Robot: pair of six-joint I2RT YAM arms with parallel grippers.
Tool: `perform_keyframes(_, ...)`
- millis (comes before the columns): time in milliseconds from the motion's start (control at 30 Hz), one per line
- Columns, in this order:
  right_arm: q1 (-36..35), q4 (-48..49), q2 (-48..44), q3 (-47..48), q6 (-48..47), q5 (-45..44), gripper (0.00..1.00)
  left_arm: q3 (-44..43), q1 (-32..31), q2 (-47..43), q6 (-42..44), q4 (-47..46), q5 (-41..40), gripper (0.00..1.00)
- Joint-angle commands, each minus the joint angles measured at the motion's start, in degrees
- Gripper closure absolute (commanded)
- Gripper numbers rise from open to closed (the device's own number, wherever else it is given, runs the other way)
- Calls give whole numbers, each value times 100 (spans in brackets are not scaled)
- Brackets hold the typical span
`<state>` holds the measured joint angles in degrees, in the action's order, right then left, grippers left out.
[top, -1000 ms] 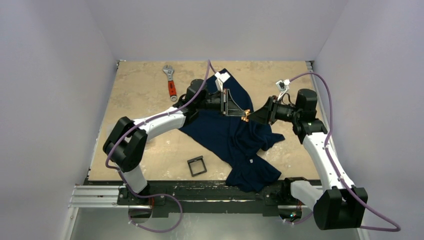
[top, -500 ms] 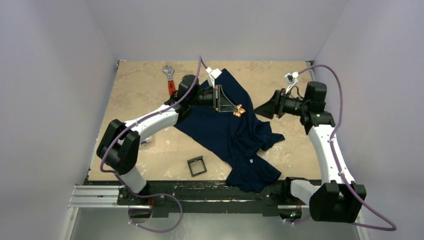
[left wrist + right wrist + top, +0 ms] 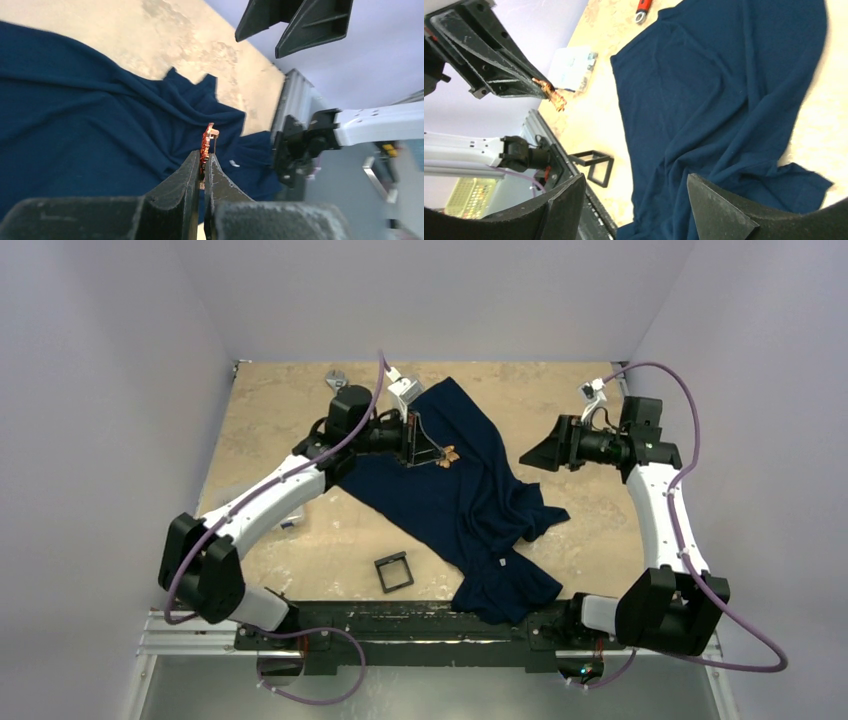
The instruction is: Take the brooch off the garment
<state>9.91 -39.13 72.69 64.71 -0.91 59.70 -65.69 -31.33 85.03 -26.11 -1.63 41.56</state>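
The left end effector [image 3: 437,456] is clenched on the brooch [image 3: 448,453], its two dark fingers pressed nearly together with the little orange-gold ornament pinched edge-on at their tips [image 3: 202,167] and most of it standing out past them. From the right wrist view the brooch [image 3: 552,95] shows at the point of those fingers, raised and apart from the cloth. It hangs over the far part of the garment [image 3: 470,502], near the middle of the surface [image 3: 270,425]. The right end effector [image 3: 527,454] is released, fingers spread wide and holding nothing. It is lifted over the right part of the surface, well apart from the brooch and pointing back at it across the cloth. The dark navy garment lies rumpled in a diagonal band from the middle of the far edge down to the near edge right of centre, where its lower part bunches by the right arm's base. A fold juts toward the right edge, and a small white label [image 3: 502,563] shows near the near end. A wrench [image 3: 336,378] lies by the far edge, mostly hidden behind the left arm; its orange-red handle [image 3: 644,6] peeks into the right wrist view. A small black square frame [image 3: 393,572] rests near the near edge, just left of the garment.
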Motion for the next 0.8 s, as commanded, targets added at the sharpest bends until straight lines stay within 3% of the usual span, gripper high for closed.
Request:
perform_keyframes(0,-286,498,-141,-149,814,147,23,-94,-301,-854,2411,925,-1090,100)
perform_keyframes(133,-621,502,-7,-111,978,151,24,367,-932,-1609,4574,1025,-2172,100)
perform_keyframes(233,-833,438,118,-35,1018,346,28,1135,-1479,-2231,6060,390,-2740,100)
perform_keyframes(400,-1200,775,97,-83,1247,1085,31,1936,-1950,-2806,7457,-194,-3013,100)
perform_keyframes(600,-1681,939,108,-129,1136,1437,39,3088,-2455,-3520,9374,-1076,-2362,100)
perform_keyframes(767,-2264,-34,272,221,-256,1304,47,3648,-2766,-3996,10539,-1125,-1639,100)
